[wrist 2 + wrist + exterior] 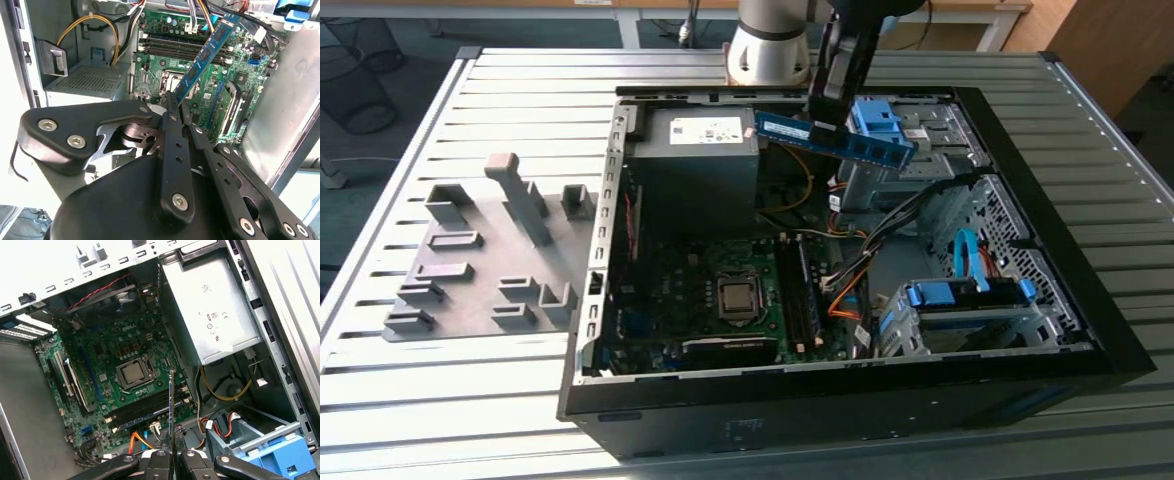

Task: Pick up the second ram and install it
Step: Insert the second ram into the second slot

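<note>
While hanging over the open case point(1107, 340), gripper point(176, 102) clamps second ram point(207, 52).

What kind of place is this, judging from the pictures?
Probably a robotics lab or test bench for computer assembly. An open PC case lies on a slatted metal table, a grey holder tray beside it, and the gripper holds a ram stick above it.

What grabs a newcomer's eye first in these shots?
The second ram, pinched by the end effector and held in the air above the open PC case, tilted. Below it lies the green motherboard with its CPU in the socket. The grey holder tray sits on the exterior view's left.
</note>
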`<state>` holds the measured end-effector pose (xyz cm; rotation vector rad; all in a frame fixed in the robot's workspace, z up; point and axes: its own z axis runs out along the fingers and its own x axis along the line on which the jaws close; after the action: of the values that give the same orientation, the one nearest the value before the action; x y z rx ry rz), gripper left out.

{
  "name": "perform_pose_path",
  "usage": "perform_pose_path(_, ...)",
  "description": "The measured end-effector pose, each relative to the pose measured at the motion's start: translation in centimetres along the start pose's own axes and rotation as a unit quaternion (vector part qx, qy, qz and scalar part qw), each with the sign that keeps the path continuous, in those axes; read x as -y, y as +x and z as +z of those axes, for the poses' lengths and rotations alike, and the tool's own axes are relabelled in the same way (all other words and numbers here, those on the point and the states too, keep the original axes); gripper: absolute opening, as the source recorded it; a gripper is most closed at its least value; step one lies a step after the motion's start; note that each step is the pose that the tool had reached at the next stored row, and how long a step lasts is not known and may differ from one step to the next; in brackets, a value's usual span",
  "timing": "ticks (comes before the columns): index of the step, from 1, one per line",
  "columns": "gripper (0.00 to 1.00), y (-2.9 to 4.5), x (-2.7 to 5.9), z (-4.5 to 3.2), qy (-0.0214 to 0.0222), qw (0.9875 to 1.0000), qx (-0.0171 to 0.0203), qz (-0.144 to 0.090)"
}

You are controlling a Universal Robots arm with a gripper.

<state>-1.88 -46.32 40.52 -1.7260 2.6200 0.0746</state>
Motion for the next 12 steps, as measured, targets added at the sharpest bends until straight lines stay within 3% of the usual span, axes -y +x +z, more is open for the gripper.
perform_pose_path(12, 0.14, 0.00, 0.00, 0.00, 0.0003, 1.0000, 0.0004, 0.010)
